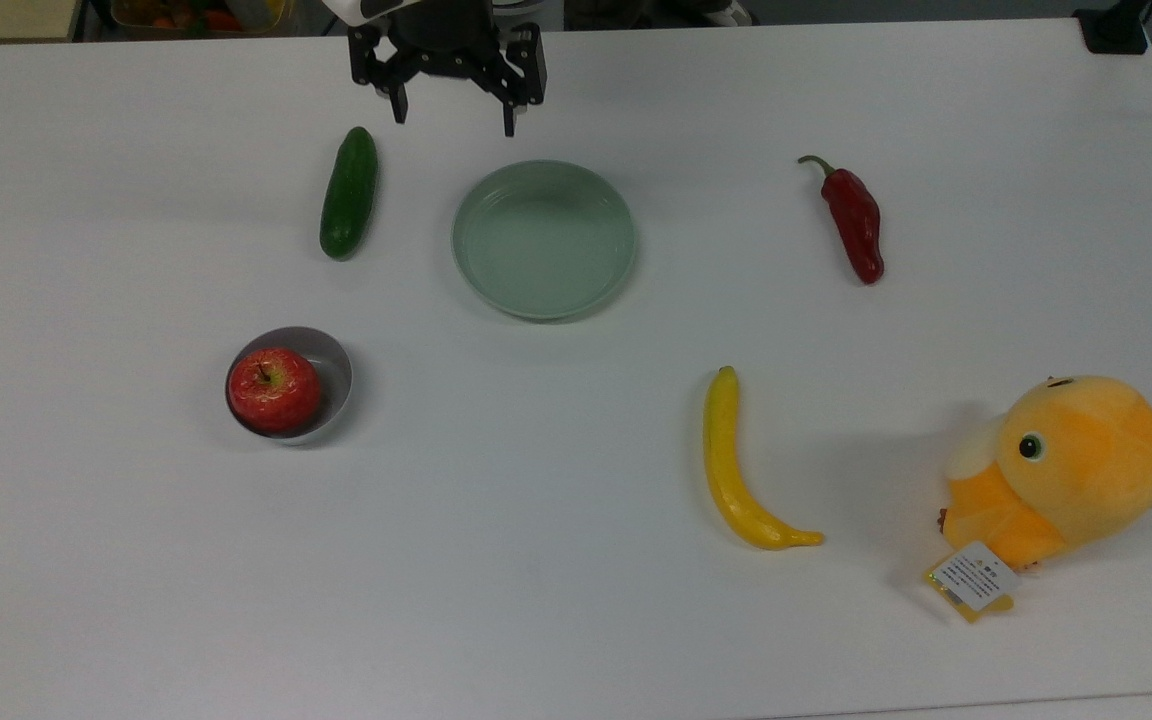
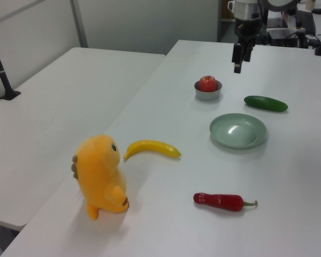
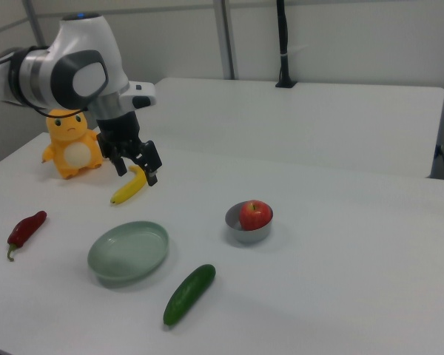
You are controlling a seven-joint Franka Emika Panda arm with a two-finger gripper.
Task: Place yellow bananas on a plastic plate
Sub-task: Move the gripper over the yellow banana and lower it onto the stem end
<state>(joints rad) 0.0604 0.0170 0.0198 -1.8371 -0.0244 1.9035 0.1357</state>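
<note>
**Banana pick: fingers apart, nothing held, fruit well away**

The gripper [image 1: 454, 112] hangs above the table [image 1: 556, 620] with its two fingers [image 1: 399, 106] spread wide and nothing between them. In the top view the fingertips sit just beyond the far rim of the plate [image 1: 544, 239], with the cucumber [image 1: 348, 192] near the finger on the top view's left. The plate is bare.

The banana [image 1: 736, 470] lies flat on the table, well apart from the fingers, past the plate and towards the top view's lower right. Its pointed tip aims at the plush toy [image 1: 1066, 470], which sits near but not touching. The pepper [image 1: 854, 220] and the bowl [image 1: 334, 372] holding the apple [image 1: 274, 390] lie clear of the likely path.

Handling, as a judgement: the banana looks light, smooth and glossy, probably a rigid model, so likely slippery under hard pads. Best hold is across the thick mid-body, fingers closing over the narrow width, not the tapering tip. It spans about the plate's width, so it should be released centred on the plate.
</note>
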